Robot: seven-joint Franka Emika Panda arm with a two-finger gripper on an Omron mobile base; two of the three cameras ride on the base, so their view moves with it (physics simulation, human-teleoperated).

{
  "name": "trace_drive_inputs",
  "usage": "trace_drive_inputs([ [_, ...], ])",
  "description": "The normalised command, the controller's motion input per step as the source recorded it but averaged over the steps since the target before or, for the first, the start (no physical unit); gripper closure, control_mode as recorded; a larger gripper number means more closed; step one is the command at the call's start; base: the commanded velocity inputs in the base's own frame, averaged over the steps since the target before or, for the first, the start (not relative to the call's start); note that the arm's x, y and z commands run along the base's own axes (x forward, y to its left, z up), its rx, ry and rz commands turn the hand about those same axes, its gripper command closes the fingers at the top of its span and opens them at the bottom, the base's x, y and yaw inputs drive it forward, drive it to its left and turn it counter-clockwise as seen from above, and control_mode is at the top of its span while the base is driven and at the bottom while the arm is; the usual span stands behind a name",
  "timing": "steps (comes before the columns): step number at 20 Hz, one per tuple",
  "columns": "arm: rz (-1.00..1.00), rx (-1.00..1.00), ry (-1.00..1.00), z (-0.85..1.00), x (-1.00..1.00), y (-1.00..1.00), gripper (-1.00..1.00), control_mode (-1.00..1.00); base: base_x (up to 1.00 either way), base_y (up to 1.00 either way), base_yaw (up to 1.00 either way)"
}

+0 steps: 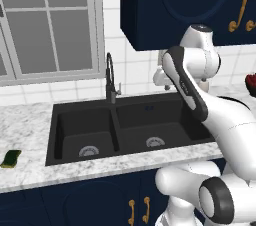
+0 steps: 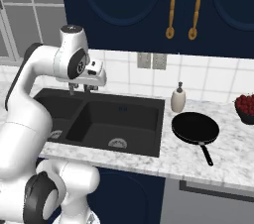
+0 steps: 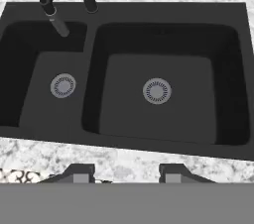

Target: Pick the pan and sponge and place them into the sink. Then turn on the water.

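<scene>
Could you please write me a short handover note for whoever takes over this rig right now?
Gripper: jaws apart, holding nothing, hanging above the sink.
Pan: on the counter right of the sink, beside the soap dispenser.
Sponge: on the counter left of the sink.
Faucet: behind the basin divider, no water running.
Done: nothing; both basins hold nothing.
Left: move pan and sponge into the sink, then turn on the water.
</scene>
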Motion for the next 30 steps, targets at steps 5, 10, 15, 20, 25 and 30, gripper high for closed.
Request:
trace_drive_inputs([
  [5,-0.01,-0.05,0.01,-0.05,-0.28,-0.41,-1.00,-1.00,0.00,0.00,0.00],
  [10,-0.09,-0.06,0.06,-0.32,-0.06,-1.00,-1.00,-1.00,0.00,0.00,0.00],
  [15,-0.12,0.00,0.12,-0.29,0.06,-1.00,-1.00,-1.00,0.00,0.00,0.00],
  [20,-0.19,0.03,0.16,-0.22,0.45,-1.00,-1.00,-1.00,0.00,0.00,0.00],
  [25,-0.18,0.03,0.09,-0.48,0.76,-1.00,-1.00,-1.00,0.00,0.00,0.00],
  [30,-0.13,0.01,0.00,-0.78,0.36,-0.99,-1.00,-1.00,0.00,0.00,0.00],
])
